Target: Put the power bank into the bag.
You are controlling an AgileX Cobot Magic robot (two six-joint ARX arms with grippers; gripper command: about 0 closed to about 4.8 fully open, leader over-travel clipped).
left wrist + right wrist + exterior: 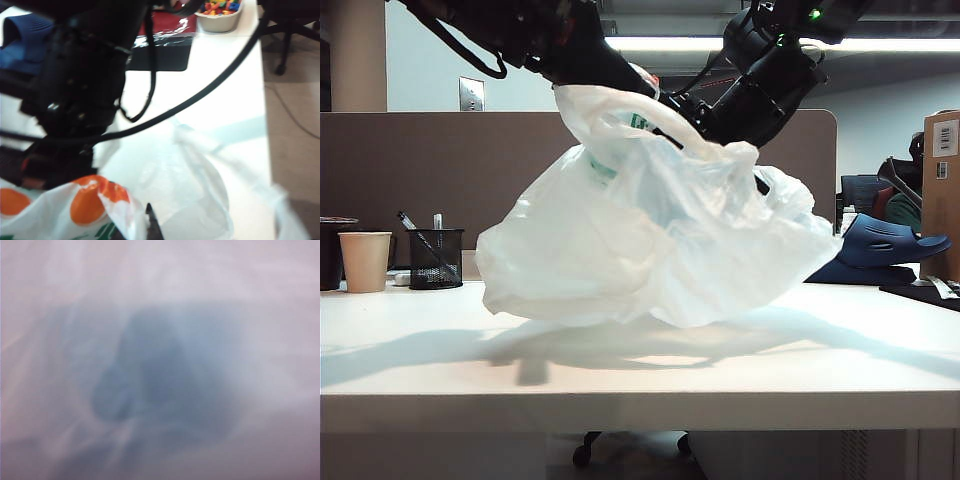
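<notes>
The large thin translucent white plastic carrier bag (650, 240) with green lettering hangs in the air above the white tabletop (640, 375), its billowed bottom just over the surface and casting a soft shadow there. Both black arms reach down from above to its top edge. The left gripper (610, 90) is at the bag's upper left, where a loop handle bunches; its jaws are closed tight, and the left wrist view shows bag film with orange circles (90, 205) gathered right at the gripper (150, 220), so it appears to pinch the plastic. The right gripper (735, 135) sits at the bag's upper right rim, its tips buried in the folds; its jaws stand fairly wide, but what they hold, if anything, cannot be told. The right wrist view is filled with blurred white film and a dim dark shape (160, 390) behind it, too vague to identify. The power bank cannot be made out clearly in any view. At the tabletop's far left stand a paper cup (365, 260) and a black mesh pen holder (435, 258); dark blue rubber sandals (880, 250) lie far right
</notes>
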